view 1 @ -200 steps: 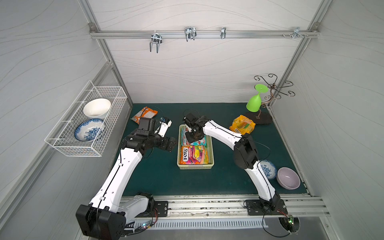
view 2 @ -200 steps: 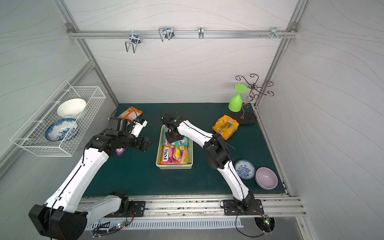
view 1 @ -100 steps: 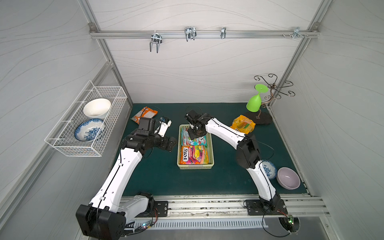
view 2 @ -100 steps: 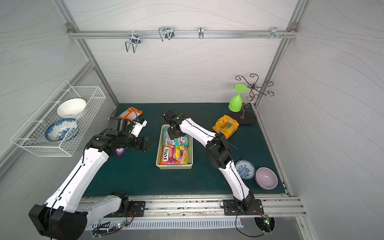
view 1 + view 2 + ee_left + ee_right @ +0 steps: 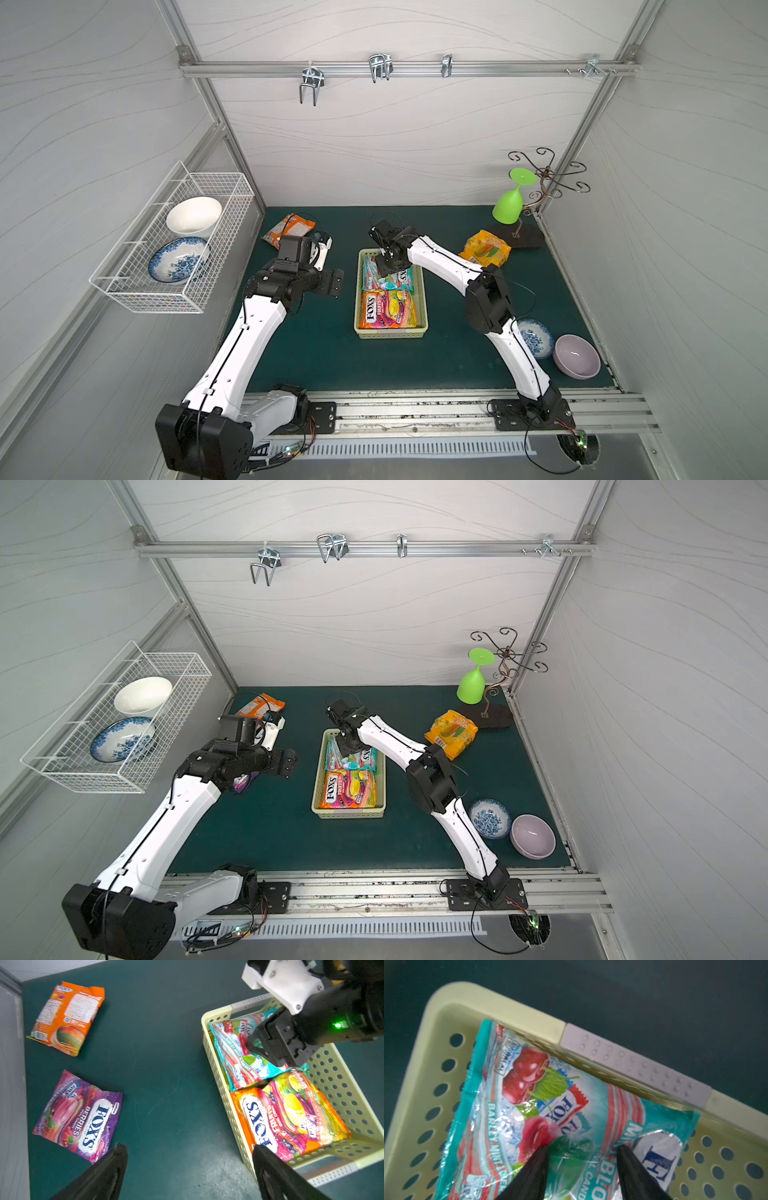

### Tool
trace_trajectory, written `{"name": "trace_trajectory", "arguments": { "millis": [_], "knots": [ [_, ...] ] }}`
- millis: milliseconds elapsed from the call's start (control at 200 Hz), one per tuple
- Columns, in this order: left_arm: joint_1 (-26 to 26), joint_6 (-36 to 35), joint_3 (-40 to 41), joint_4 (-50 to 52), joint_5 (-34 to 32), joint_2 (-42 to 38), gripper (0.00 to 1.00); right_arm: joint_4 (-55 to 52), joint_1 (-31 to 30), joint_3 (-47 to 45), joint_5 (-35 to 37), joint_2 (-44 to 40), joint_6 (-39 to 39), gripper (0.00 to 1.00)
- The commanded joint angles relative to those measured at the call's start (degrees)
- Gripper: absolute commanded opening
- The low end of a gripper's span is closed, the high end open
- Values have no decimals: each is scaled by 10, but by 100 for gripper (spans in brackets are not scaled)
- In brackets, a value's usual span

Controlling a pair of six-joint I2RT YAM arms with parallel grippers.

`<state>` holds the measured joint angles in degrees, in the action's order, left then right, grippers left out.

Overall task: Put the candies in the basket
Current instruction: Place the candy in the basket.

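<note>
Lettering on the teal bag (image 5: 529,1105), lying in the basket (image 5: 500,1012), reads BARLEY MINT. The right pincer (image 5: 581,1147) stands partly open just over it, gripping nothing. A FOX'S FRUITS bag (image 5: 291,1115) lies alongside. The left pincer (image 5: 187,1151), spread wide and empty, hangs above the surface (image 5: 166,1064) near a FOX'S BERRIES bag (image 5: 76,1113).

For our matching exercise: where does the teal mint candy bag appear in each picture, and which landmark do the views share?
In a top view: teal bag in the basket's far half.
In a top view: teal bag, same half.
Left wrist: teal bag beside the Fruits bag.
Right wrist: teal bag by the basket's end wall.
Shared landmark: the basket.
</note>
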<state>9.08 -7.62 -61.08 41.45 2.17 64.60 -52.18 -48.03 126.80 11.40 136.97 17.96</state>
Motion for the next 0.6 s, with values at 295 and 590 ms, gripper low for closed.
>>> {"name": "trace_trajectory", "arguments": {
  "millis": [295, 590],
  "knots": [
    [-24, -6, 9, -47, -85, 50, 98, -26, -5, -66, 25, -167, -17, 63],
    [-73, -19, 10, -49, -112, 94, 95, -49, -4, -142, 102, -292, -38, 73]
  ]
}}
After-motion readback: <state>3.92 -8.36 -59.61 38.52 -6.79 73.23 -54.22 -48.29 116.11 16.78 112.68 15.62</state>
